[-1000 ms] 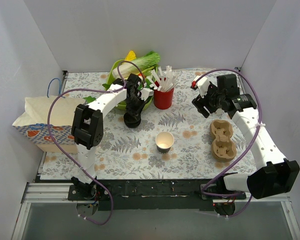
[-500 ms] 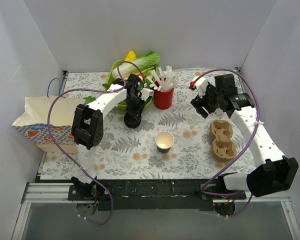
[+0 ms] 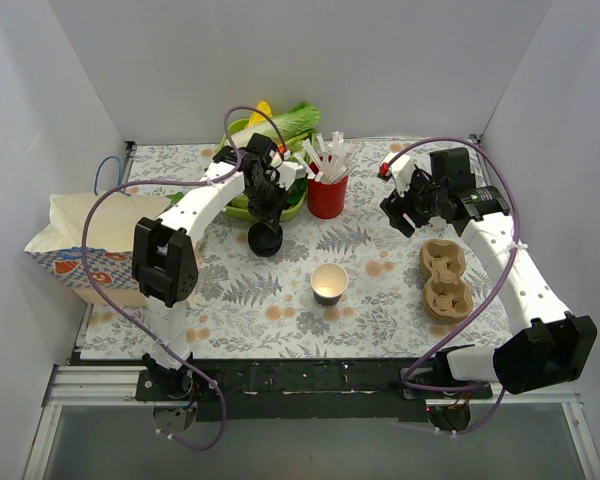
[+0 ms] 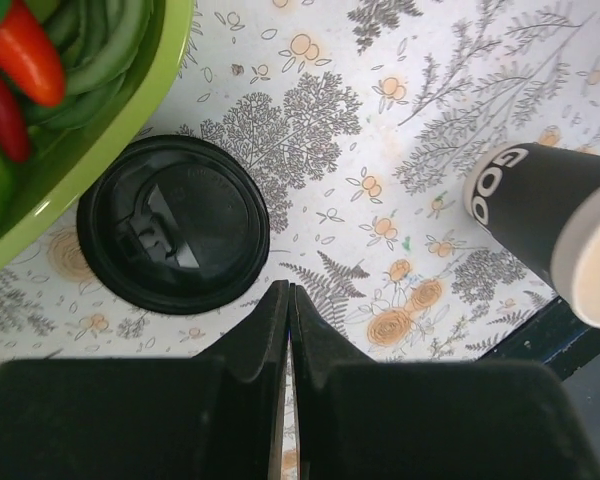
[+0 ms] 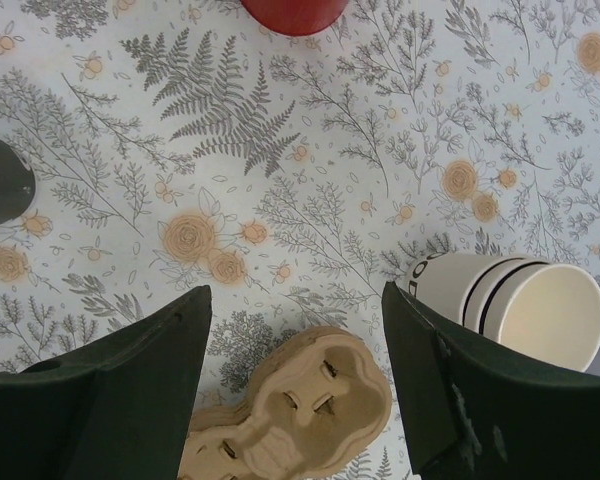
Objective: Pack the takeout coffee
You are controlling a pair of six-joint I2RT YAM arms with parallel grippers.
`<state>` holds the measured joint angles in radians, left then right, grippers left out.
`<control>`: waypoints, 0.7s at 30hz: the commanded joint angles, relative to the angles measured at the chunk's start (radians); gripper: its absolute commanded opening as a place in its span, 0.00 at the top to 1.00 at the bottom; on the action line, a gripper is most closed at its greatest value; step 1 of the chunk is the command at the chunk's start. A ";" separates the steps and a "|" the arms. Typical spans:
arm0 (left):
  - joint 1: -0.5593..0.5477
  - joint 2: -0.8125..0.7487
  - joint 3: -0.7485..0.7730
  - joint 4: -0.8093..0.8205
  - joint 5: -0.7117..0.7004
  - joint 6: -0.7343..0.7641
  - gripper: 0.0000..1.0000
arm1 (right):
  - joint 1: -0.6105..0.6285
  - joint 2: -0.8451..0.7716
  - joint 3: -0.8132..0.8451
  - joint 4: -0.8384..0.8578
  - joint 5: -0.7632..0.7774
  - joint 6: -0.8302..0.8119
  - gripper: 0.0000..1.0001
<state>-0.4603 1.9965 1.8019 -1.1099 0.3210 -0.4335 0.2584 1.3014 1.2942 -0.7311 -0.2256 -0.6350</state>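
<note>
The takeout coffee (image 4: 175, 238) stands on the table, clear of the green bowl (image 4: 130, 120). The left gripper (image 4: 288, 292) hangs above the black lids by the bowl, pointing down with fingers pressed together on nothing. The right gripper (image 5: 295, 295) hovers over the cardboard carrier (image 5: 295, 420), fingers spread wide and empty.

The takeout coffee (image 3: 265, 240) stands clear of the bowl (image 4: 130, 120), left of the carrier (image 3: 443, 280).
</note>
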 commanded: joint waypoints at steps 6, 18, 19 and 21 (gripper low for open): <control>0.006 -0.215 -0.013 -0.019 0.105 0.013 1.00 | 0.021 -0.031 0.063 -0.041 -0.179 -0.038 0.24; -0.014 -0.090 -0.099 0.165 0.044 -0.106 0.52 | 0.070 -0.011 0.088 -0.054 -0.167 -0.031 0.24; -0.015 -0.067 -0.092 0.165 0.033 -0.109 0.52 | 0.071 -0.014 0.085 -0.054 -0.166 -0.029 0.24; -0.014 -0.050 -0.076 0.165 0.029 -0.113 0.53 | 0.070 -0.028 0.070 -0.047 -0.161 -0.028 0.24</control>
<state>-0.4698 1.9392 1.6707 -0.9752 0.3790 -0.5159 0.3260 1.3045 1.3510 -0.7765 -0.3809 -0.6613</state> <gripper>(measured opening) 0.477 0.762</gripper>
